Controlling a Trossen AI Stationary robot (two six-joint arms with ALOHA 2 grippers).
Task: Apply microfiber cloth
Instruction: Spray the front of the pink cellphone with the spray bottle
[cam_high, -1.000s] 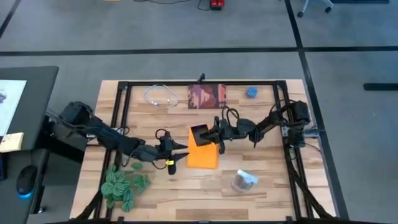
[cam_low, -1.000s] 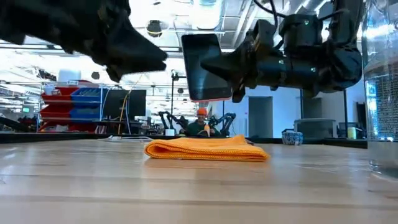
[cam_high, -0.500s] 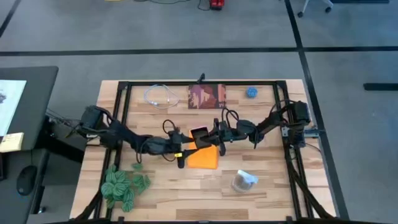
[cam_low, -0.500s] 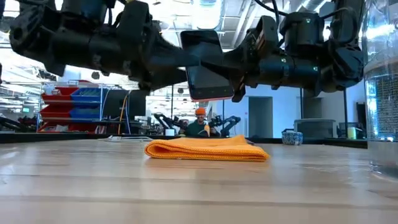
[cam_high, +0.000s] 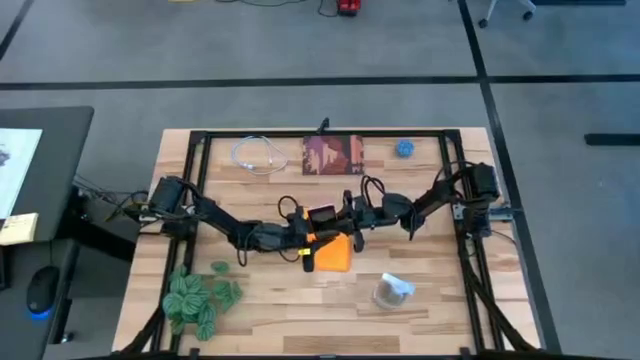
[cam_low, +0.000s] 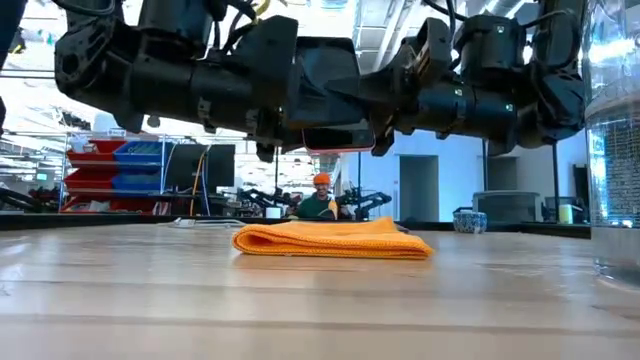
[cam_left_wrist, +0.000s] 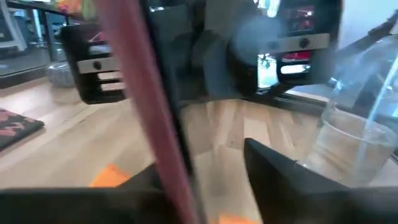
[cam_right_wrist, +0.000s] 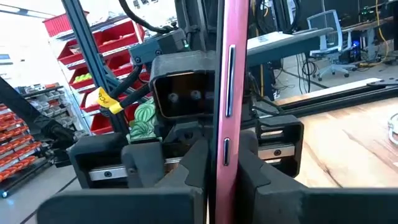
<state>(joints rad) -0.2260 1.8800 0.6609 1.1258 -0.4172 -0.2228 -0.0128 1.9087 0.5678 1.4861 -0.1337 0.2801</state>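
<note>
Roughly mid-table, up off the wood: note right gripper pinched tight on black smartphone, held edge-on. Confirm in right wrist view: pink-rimmed edge clamped between both dark fingers. Note left gripper close in from the opposite side, fingers spread and straddling the phone's edge, with a gap showing on at least one side. Cannot read any contact there.

Find microfiber cloth folded flat on the table, right under the two grippers and touched by neither. Clear air between cloth and phone in the low view.

Judge step in hand: a second hold or a handover of the phone, cloth not yet picked up.

To do it well:
- Close the left fingers squarely on the phone's flat faces, not on the rim, before loosening the right.
- Keep wrists from knocking; very little room between them.
- Send only the freed gripper down to the cloth.
- Pinch the top fold near one edge and lift straight up, without dragging it across the wood.
- Present the screen face-on and wipe with light, even pressure.
</note>
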